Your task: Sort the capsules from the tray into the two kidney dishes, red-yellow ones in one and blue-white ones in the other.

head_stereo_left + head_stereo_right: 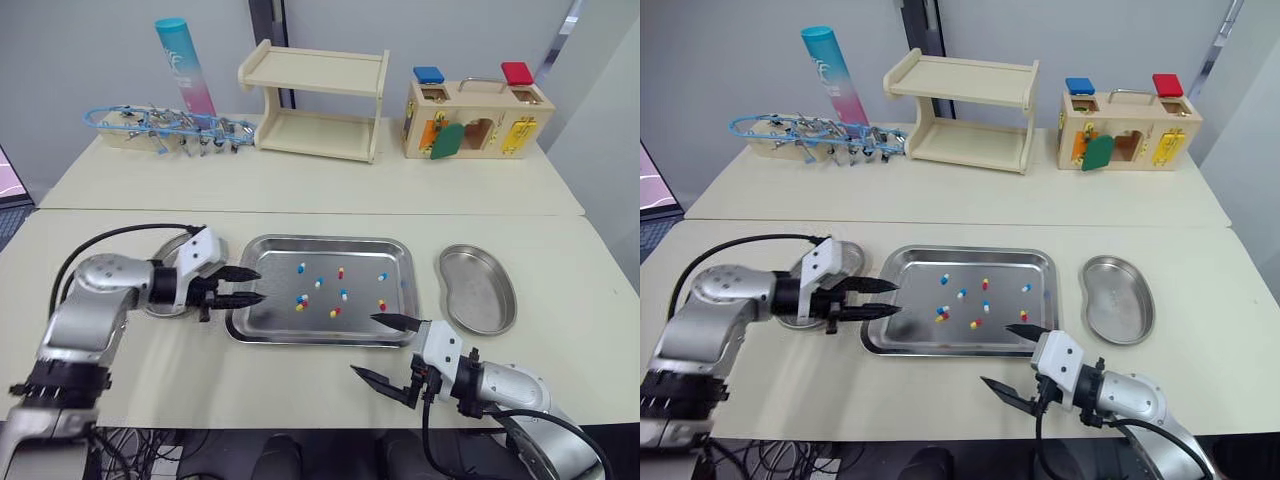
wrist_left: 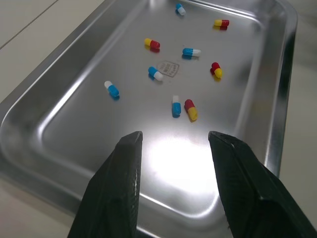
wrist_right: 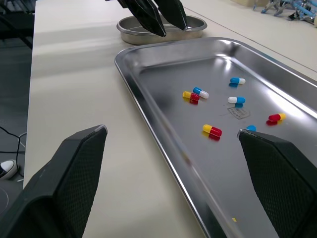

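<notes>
— Steel tray [image 1: 270, 305] in the middle of the near bench [image 1: 250, 385], is that right? Where are the capsules?

— All in the tray, nine of them loose on its floor. I count five blue-white capsules [image 1: 302, 267] and four red-yellow capsules [image 1: 341, 272]. One of each lie side by side toward the tray's left half, and the others are scattered apart.

— And the two dishes?

— On the bench, the left kidney dish [image 3: 133, 34] sits just off the tray's left edge, by its far left corner. Over on the other side, the right kidney dish [image 1: 478, 290] lies between the tray's right edge and the bench's right edge, near the tray but not touching it.

— What about the left hand?

— Reaching over the tray's left rim is the left hand [image 1: 261, 285], with its tips above the steel floor. Its fingers are parted and clear of every capsule, which lie beyond the tips.

— The right hand?

— At the tray's near right corner, the right hand [image 1: 362, 344] has its fingers spread wide. One tip is over the tray just inside the near rim, the other over bare bench toward the near edge.
</notes>
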